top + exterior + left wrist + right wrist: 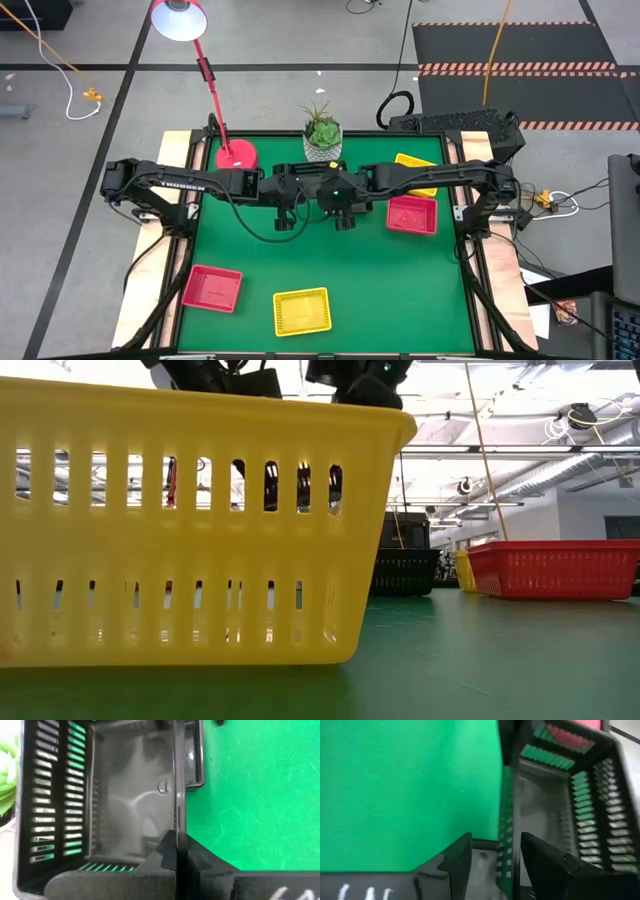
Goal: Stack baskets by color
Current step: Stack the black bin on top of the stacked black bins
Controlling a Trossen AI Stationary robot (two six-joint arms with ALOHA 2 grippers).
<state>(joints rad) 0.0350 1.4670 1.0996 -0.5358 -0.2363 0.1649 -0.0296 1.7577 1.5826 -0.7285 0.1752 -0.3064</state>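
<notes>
Black basket (130, 795) in hand at the centre of the high view, under the two meeting arms, over the green mat (400, 290). Left gripper (176, 837) is clamped tight on one long wall of it. In the left wrist view a second dark rim shows just past the far end; nested or merely beside, can't tell.

Right gripper (495, 842) has its fingers apart, astride the wall of a black basket (545, 810), with a gap showing on one side. It doesn't look pinched.

Step, as judged: the black stack is being made or handed over between the arms. The next move calls for one gripper taking firm hold before the other lets go, then setting the tray down square into its mate so the rims seat.

Count in the high view:
- Red: lower left red basket (212, 288) and right-of-centre red basket (412, 214). Two seen; the right one may be a stack.
- Yellow: bottom centre yellow basket (302, 311) and upper right yellow basket (412, 163), partly under the right arm. Two seen.
- Black: at least one; the rest are hidden by the arms.
</notes>
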